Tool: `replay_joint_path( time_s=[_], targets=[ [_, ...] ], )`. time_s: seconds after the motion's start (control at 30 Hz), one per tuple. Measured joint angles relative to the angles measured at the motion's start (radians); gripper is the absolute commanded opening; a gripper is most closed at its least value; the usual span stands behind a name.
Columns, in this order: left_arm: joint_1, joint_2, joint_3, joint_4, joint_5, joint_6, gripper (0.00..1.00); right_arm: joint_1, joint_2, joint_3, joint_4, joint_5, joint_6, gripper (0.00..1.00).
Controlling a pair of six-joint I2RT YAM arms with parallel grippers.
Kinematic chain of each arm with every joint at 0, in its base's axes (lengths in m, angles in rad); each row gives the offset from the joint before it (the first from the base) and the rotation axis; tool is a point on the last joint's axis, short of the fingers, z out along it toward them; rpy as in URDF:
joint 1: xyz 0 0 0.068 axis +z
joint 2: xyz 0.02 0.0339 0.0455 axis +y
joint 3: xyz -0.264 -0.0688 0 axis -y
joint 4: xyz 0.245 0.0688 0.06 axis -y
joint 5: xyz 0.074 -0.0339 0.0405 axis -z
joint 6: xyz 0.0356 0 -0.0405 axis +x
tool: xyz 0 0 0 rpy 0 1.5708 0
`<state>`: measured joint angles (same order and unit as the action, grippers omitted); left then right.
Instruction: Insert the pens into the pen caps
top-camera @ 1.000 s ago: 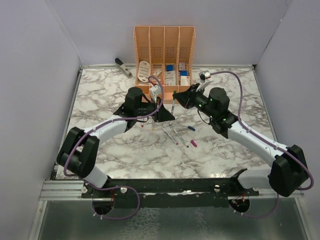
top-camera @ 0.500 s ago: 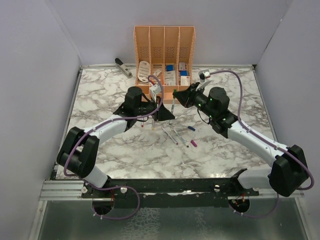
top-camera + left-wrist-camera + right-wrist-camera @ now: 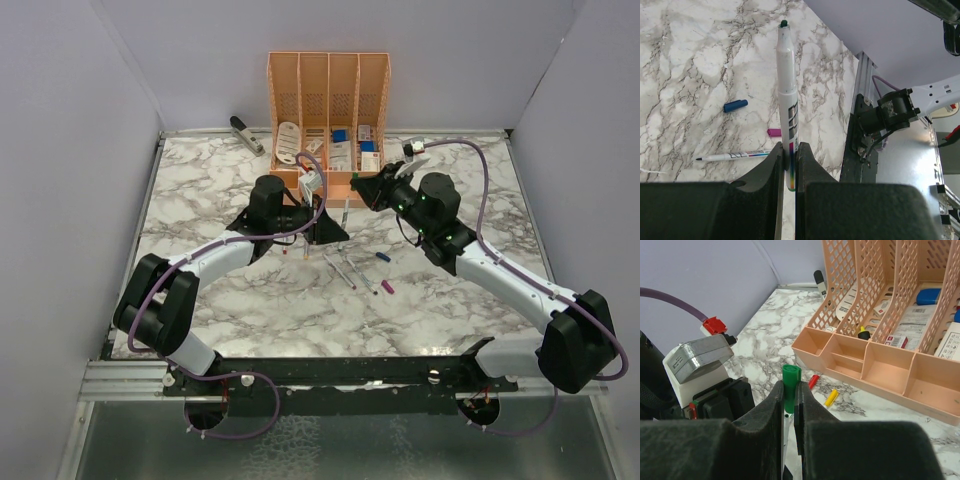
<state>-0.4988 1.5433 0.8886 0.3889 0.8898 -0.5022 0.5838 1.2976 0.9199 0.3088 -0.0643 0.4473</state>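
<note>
Pinched in left claw (image 3: 788, 150): green-tipped pen (image 3: 787, 90), gripped at tail end, tip free above bench (image 3: 690, 60). Pinched in right claw (image 3: 788, 390): green cap (image 3: 790, 377). Probably light, stiff, slick plastic; best held square, close to mating ends.

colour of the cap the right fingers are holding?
Green. The cap shows best in the right wrist view.

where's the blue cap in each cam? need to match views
Top external: blue cap lies on the marble tabletop, mid-table between the arms.
Left wrist: blue cap at mid-left, left of the held pen.
Right wrist: not in it.
Shared landmark: the marble shows in all three; the magenta cap lies near the blue one in both views that show it.
</note>
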Motion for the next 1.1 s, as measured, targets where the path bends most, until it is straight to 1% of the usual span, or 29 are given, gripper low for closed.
replay_joint_path(
  time_s=[0.63, 1.1],
  targets=[
    [0.000, 0.000, 0.000, 0.000, 0.000, 0.000, 0.00, 0.000, 0.020, 0.000, 0.006, -0.038, 0.045, 0.01],
    [0.000, 0.000, 0.000, 0.000, 0.000, 0.001, 0.00, 0.000, 0.024, -0.008, 0.006, -0.053, 0.048, 0.01]
  ],
)
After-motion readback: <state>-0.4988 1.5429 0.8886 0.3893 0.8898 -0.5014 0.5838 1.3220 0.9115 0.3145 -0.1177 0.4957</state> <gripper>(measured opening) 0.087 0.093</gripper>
